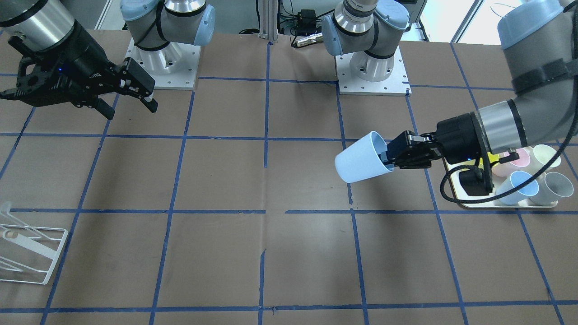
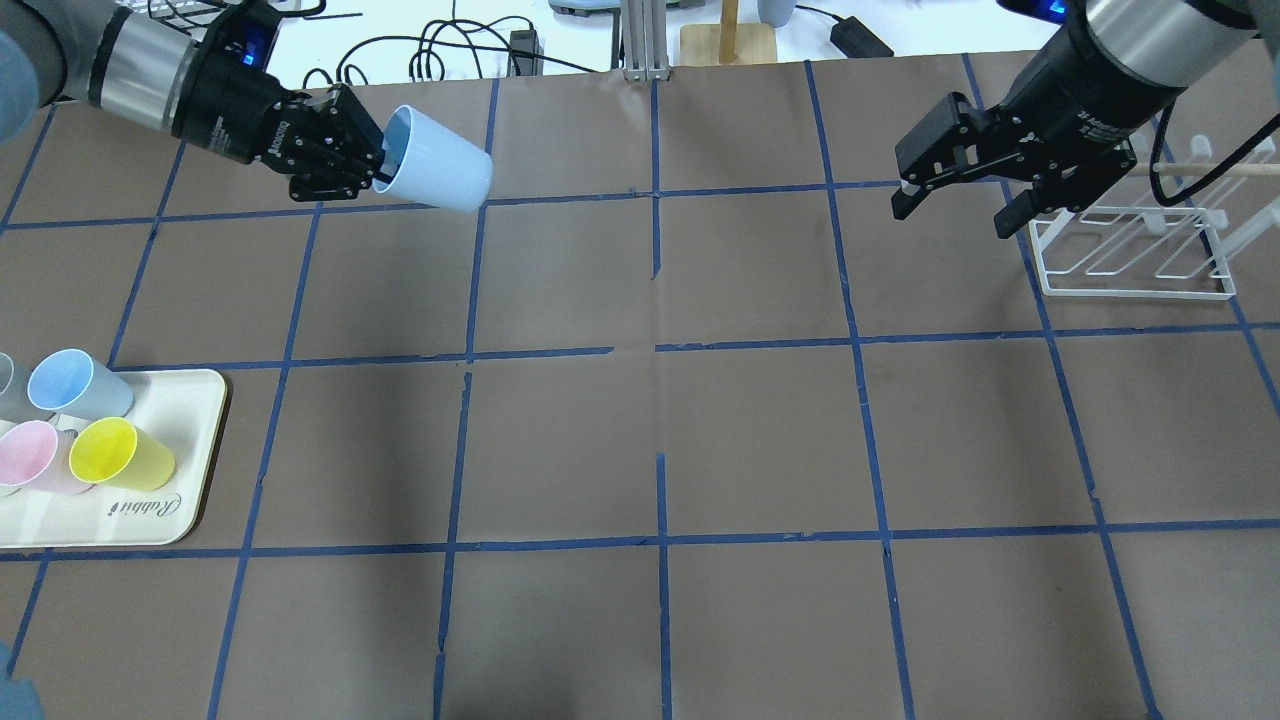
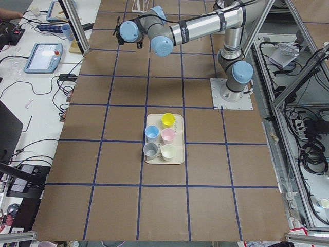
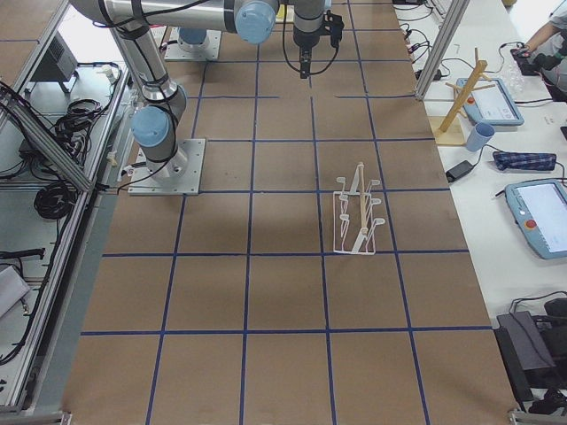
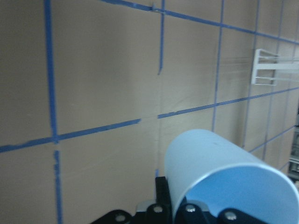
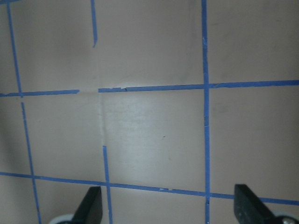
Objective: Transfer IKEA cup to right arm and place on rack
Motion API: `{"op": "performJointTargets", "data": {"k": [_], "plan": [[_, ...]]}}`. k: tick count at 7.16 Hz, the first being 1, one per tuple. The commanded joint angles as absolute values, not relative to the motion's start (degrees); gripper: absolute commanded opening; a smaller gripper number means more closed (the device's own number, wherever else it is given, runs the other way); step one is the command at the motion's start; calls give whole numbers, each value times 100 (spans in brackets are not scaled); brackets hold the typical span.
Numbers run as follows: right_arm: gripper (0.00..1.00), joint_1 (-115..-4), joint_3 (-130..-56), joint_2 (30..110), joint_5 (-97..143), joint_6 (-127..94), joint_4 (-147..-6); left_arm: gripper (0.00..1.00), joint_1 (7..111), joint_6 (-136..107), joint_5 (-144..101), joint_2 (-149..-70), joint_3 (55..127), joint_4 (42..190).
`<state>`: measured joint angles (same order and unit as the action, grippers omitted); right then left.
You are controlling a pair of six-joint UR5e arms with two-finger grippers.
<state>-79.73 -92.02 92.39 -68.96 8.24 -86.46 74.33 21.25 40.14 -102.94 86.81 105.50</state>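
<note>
My left gripper [image 2: 378, 165] is shut on the rim of the pale blue IKEA cup [image 2: 435, 171], holding it on its side above the table with its base pointing toward the table's middle; the cup also shows in the front view [image 1: 361, 158] and the left wrist view [image 5: 224, 179]. My right gripper [image 2: 955, 208] is open and empty, raised over the table well away from the white wire rack [image 2: 1135, 255]. In the front view the right gripper [image 1: 133, 106] is far from the rack [image 1: 27, 250]. The right wrist view shows its two fingertips [image 6: 91, 205] wide apart over bare table.
A cream tray [image 2: 150, 520] at the near left holds a second blue cup [image 2: 75, 385], a yellow cup [image 2: 120, 455], a pink cup [image 2: 30, 455] and others. Brown table with blue tape grid. A wooden stand [image 4: 461, 97] sits on the side bench.
</note>
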Motion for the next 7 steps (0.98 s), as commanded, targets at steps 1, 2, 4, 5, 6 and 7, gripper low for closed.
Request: {"op": "performJointTargets", "data": {"k": [1,2,4,5,6,7], "plan": [[100,-7673,-9202,9246,-5238,1011,-8237,0,7821,2004,2277,-10117,9295,11073],[100,-7673,-9202,9255,-4368,1002,-8087,0,7988,2056,1563,-10064,9708,11066],[100,-7673,-9254,9325,-3152,1011,-7946,0,8715,2057,52,-10046,10150,11048],[100,-7682,-9281,9404,-2651,1002,-7797,0,8919,2048,-408,-10028,10169,11048],[100,-7682,-9412,9456,-2428,1019,-7744,0,8956,2048,-474,-10020,10195,11074],[100,-7673,-9657,9466,-1878,1141,-7743,0,8973,2048,-588,-10020,10291,11057]]}}
